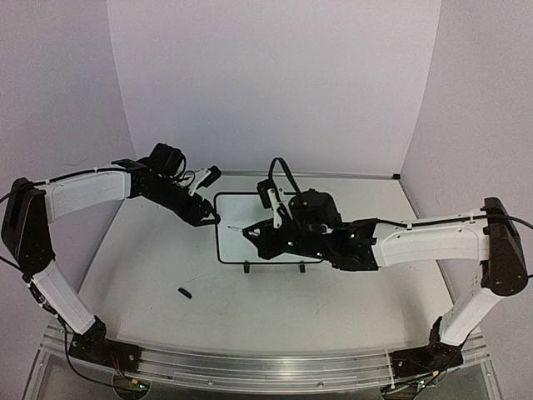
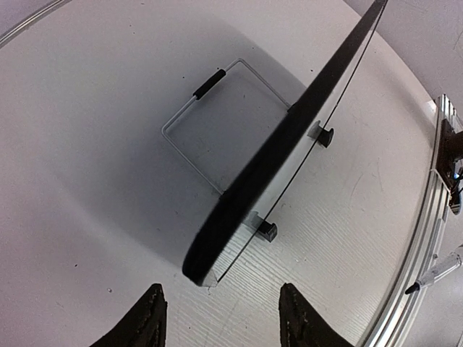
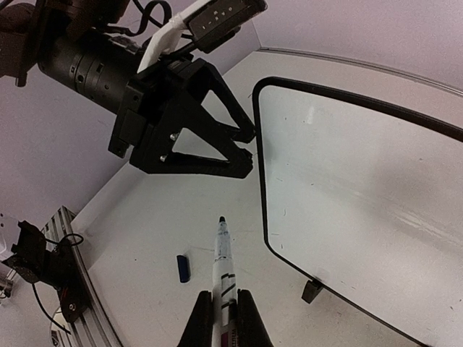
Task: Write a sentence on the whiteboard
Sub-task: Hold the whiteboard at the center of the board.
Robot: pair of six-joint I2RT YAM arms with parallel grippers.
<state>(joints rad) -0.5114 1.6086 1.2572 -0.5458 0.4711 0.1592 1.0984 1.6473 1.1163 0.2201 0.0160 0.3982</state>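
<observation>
Whiteboard (image 1: 233, 240): black-framed, standing upright on its two small feet (image 3: 312, 290) near the middle of the tabletop (image 1: 150, 267), propped by a wire stand (image 2: 210, 108) behind it. Its face is plain white in the right wrist view.

Left end effector (image 1: 212, 221): at the board's left edge, fingers (image 2: 148, 318) spread apart with the frame's edge in line with the gap between them. The right wrist view puts the two tips right at the frame; whether they touch it I cannot tell.

Right end effector (image 3: 221, 302): low in front of the board, fingers closed on the barrel of a white marker (image 3: 222, 253).

Marker: uncapped, dark tip pointing towards the left end effector and held out in front of the board, a little right of its left edge, not on the white face.

Cap (image 1: 185, 292): small and dark, lying loose on the tabletop, in front of the board and to its left, well apart from both arms.
</observation>
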